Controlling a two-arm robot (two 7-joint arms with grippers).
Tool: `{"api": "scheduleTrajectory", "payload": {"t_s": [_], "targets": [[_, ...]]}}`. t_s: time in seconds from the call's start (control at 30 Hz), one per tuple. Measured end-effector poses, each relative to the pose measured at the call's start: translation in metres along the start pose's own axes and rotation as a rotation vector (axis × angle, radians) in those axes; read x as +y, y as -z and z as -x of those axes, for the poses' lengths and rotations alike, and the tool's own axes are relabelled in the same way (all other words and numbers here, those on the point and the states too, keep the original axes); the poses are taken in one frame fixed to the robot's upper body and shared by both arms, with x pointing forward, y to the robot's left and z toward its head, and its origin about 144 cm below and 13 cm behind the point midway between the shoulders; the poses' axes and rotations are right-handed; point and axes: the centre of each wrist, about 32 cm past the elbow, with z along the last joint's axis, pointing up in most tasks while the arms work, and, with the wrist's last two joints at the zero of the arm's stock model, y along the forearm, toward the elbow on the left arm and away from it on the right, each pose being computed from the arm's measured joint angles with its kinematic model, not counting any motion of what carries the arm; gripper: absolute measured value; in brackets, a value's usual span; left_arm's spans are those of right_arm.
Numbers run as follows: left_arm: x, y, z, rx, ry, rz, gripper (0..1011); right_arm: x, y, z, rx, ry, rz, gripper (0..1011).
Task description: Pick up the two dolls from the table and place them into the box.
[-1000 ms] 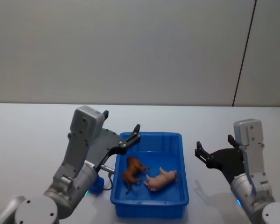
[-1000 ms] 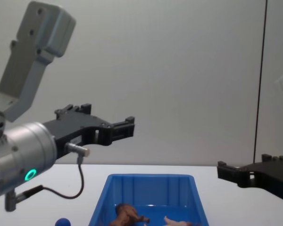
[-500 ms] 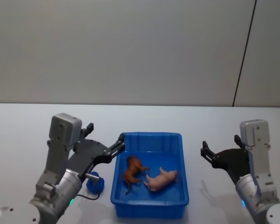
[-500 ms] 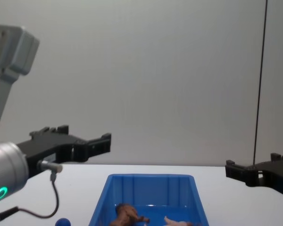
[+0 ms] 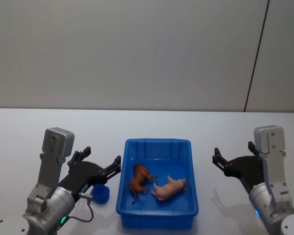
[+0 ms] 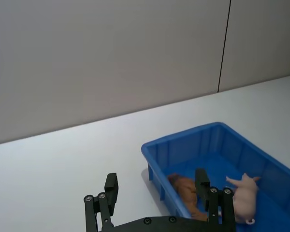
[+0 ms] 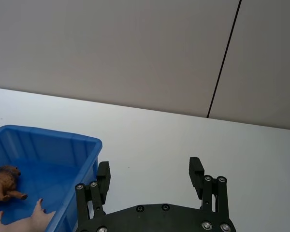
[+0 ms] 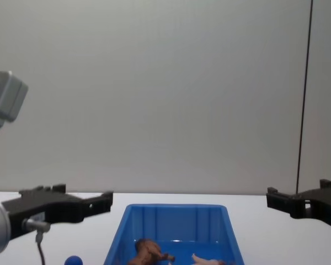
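Note:
Inside the blue box (image 5: 158, 142) lie both dolls: the shaggy reddish-brown one (image 5: 139, 180) on the left and the pale pink pig-like one (image 5: 169, 188) beside it on the right. They also show in the box (image 6: 217, 140) from the left wrist view as brown doll (image 6: 186, 188) and pink doll (image 6: 244, 195). My left gripper (image 5: 102, 155) hovers open and empty just left of the box. On the box's right, my right gripper (image 5: 232, 149) is also open and holds nothing. The chest view has the left gripper (image 8: 94, 201) and the right gripper (image 8: 276, 196) flanking the box (image 8: 176, 208).
A small blue ball (image 5: 101, 192) rests on the white table (image 5: 29, 132) just left of the box, under my left gripper. A grey wall stands behind the table.
My left arm has drawn back leftward and lower, from over the box's left rim to beside it. The right arm has pulled slightly back to the right. The dolls have not moved.

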Motion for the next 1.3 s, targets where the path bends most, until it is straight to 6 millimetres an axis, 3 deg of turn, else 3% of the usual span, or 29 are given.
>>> {"api": "scheduleTrajectory", "payload": {"t_s": [1.3], "targets": [[-0.022, 0.027, -0.050, 0.057, 0.068, -0.266, 1001, 0.000, 0.000, -0.001, -0.001, 0.004, 0.000, 1001]]}}
